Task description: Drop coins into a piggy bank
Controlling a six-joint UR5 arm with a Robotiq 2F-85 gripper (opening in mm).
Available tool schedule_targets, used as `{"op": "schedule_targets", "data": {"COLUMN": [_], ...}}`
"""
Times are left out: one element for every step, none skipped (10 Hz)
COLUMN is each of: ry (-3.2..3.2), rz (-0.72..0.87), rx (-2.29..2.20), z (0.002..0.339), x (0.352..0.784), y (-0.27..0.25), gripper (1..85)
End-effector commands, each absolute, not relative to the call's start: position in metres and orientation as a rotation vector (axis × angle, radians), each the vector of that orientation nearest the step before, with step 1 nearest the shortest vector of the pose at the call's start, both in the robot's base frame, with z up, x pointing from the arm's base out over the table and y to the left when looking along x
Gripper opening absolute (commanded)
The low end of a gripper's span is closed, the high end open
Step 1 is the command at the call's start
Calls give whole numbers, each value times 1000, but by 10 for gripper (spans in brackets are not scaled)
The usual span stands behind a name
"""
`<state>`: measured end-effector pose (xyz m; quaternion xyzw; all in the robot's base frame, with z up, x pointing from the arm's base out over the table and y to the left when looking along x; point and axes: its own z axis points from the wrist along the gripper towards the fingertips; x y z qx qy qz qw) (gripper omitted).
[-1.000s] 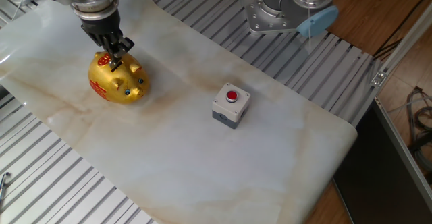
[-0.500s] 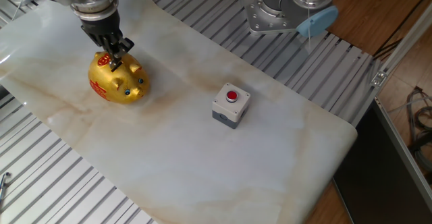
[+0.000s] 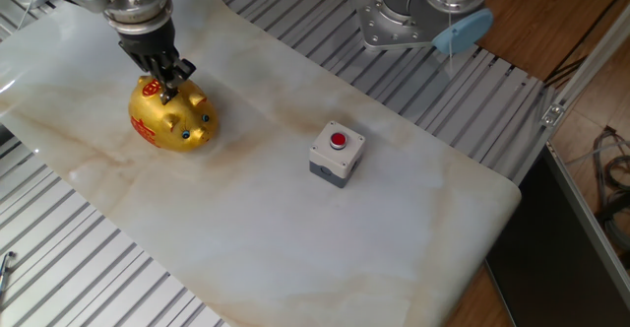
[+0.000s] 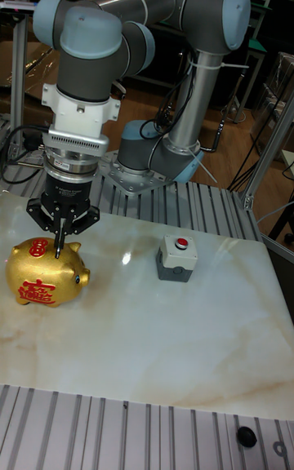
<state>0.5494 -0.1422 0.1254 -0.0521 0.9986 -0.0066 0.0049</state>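
On the marble table, one closed gripper touches one piggy bank; one button box beside.

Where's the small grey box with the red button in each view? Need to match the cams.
Fixed view: small grey box with the red button sits right of centre on the white marble-look mat.
Tall fixed view: same box sits right of centre, mid-height.
Shared landmark: shiny gold pig-shaped bank, left of the box in both.

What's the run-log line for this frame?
pincer: at pig top slot, closed | coin: not visible | button box: apart, untouched
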Motion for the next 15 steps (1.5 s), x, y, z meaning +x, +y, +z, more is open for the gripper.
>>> {"op": "schedule_targets", "data": {"ry": [3124,3125,3125,3125,3129,3129,3145,3153,3155,3153,3153,3152,3150,3148,3147], "rz": [3,3,5,12,22,39,31,27,37,49,50,52,64,67,74], "rx": [-150,-150,-148,-143,-131,-131,-158,-163,-183,-195,-212,-234,-249,-270,-268], "z": [124,124,124,124,124,123,123,123,124,124,124,124,124,125,125], "x": [551,550,550,550,549,549,544,542,541,541,541,541,541,541,541], "y": [-139,-139,-139,-138,-136,-135,-138,-139,-139,-137,-138,-138,-136,-136,-135], "gripper": [10,10,10,10,10,10,10,10,43,107,137,167,203,220,220]}}
